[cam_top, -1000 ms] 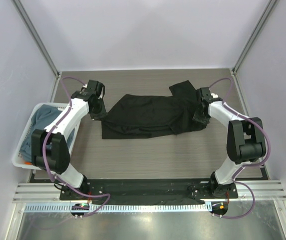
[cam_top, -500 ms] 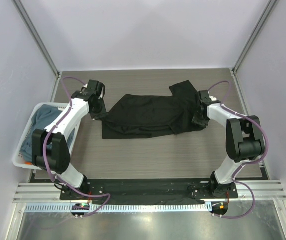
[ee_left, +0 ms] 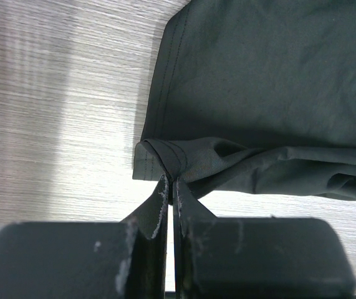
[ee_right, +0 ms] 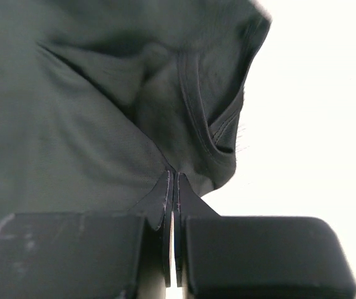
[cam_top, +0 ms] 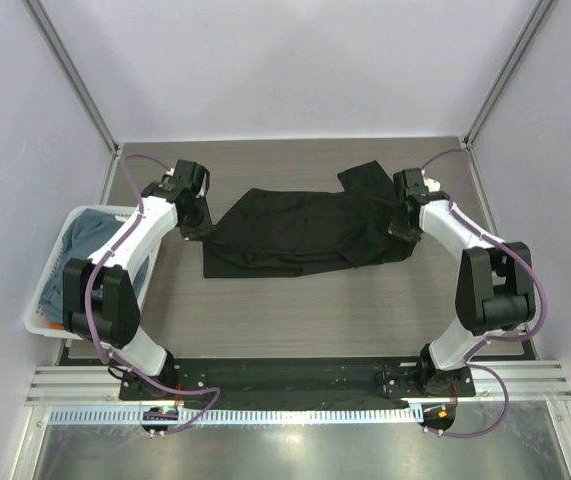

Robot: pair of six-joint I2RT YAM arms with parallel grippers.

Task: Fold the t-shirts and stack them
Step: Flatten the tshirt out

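The left pincer (ee_left: pixel 171 182) was pinched shut on a hemmed corner of the black t-shirt (cam_top: pixel 290 230), and the right pincer (ee_right: pixel 173 175) was clamped just as tight on a fold beside a stitched opening at its other end. The shirt lay rumpled across the middle of the table (cam_top: pixel 315 310), a grey-blue t-shirt (cam_top: pixel 83 238) waiting in the white basket (cam_top: pixel 33 322) to the left. To my eye the job was spreading it flat, which wanted both ends lifted together and drawn apart evenly, lest either thin pinch slip.
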